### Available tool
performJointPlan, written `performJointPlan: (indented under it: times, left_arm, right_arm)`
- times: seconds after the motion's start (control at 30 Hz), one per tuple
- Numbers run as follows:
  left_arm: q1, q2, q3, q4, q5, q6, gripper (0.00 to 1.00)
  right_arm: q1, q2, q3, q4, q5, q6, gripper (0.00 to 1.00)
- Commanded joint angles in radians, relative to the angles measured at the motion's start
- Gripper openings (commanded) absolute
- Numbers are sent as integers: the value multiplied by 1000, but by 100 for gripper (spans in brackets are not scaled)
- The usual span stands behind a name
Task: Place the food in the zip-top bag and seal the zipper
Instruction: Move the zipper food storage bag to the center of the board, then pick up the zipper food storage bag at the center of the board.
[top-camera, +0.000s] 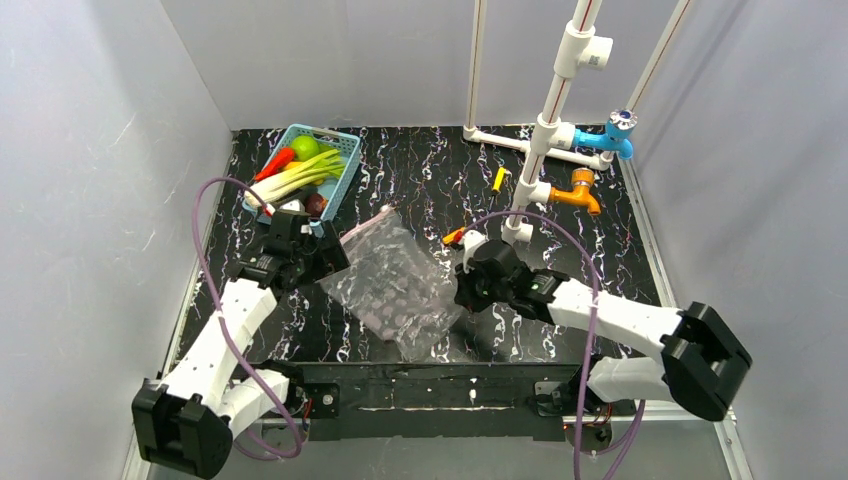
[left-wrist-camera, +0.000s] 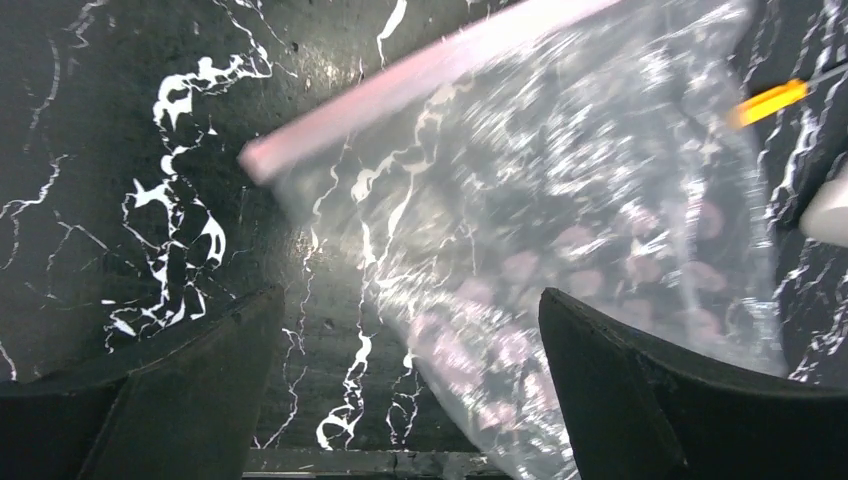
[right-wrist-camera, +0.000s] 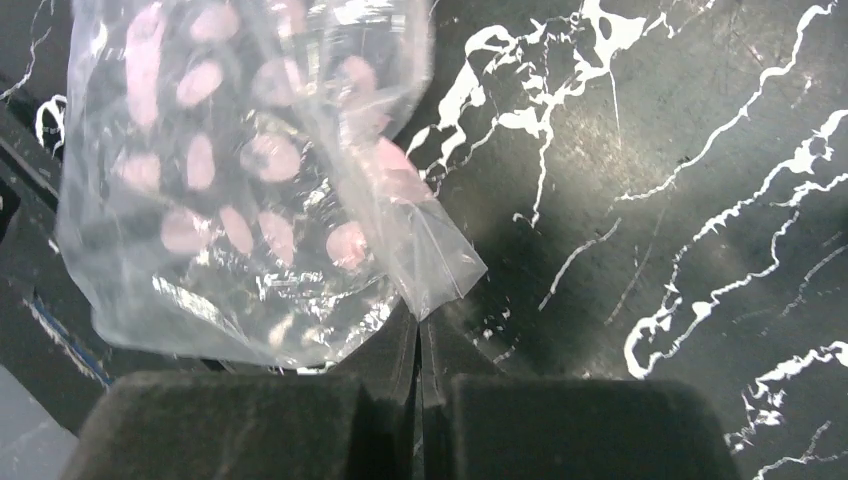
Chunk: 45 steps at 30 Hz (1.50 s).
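Observation:
The clear zip-top bag with pink spots lies crumpled in the middle of the table, empty. Its pink zipper shows in the left wrist view, blurred. My right gripper is shut on the bag's right corner. My left gripper is open just left of the bag, with nothing between its fingers. The food sits in the blue basket at the back left: the leek, a round green fruit, a red chili and a dark red piece.
A white pipe frame with a blue tap and an orange tap stands at the back right. A small yellow tool lies by it. An orange-handled tool lies behind my right gripper. Grey walls close in both sides.

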Motion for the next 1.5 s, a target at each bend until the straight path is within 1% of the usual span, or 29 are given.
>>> performJointPlan:
  times: [0.0,0.07,0.13,0.27,0.33,0.4,0.47,0.57,0.67,0.8,0.9,1.0,1.1,1.23,1.33,1.4,1.47]
  left_arm:
    - [6,37,-33,105,37,21,99]
    - [5,68,-32,178,54,38,100]
    - [7,116,-6,226,82,55,100]
    - [18,247,29,396,273,138,100]
    - [28,339,73,439,360,157,99]
    - [30,422,121,464,394,181,99]
    - [31,506,193,439,429,226,99]
    - [30,647,377,277,483,332,100]
    - [32,740,461,180,525,371,99]
    - [32,755,424,193,632,323,99]
    - [31,766,423,161,702,294,98]
    - [30,723,408,159,756,291,85]
    - [30,672,379,164,758,307,77]
    - [30,695,354,162,794,328,64]
    - [30,696,380,117,775,364,64]
    - [30,669,366,123,719,373,68]
    - [26,676,373,98,671,389,75]
  right_arm:
    - [-32,-104,-77,42,-128,-92,1]
    - [-33,-122,-102,63,-169,-90,1]
    - [-33,-126,-105,39,-174,-96,1]
    - [-33,-141,-115,50,-199,-88,1]
    - [-33,-143,-108,44,-205,-87,1]
    - [-33,-150,-106,38,-209,-90,1]
    - [-33,-164,-108,42,-214,-92,1]
    - [-33,-187,-112,48,-224,-94,1]
    - [-36,-194,-116,57,-225,-91,1]
    - [-36,-176,-107,60,-229,-94,1]
    - [-36,-161,-101,68,-227,-93,1]
    - [-36,-143,-87,62,-210,-86,1]
    - [-38,-121,-61,34,-179,-81,1]
    - [-39,-116,-28,5,-167,-84,1]
    - [-39,-116,-9,-15,-169,-96,1]
    - [-39,-115,3,-33,-169,-108,1]
    - [-39,-120,11,-50,-175,-123,1]
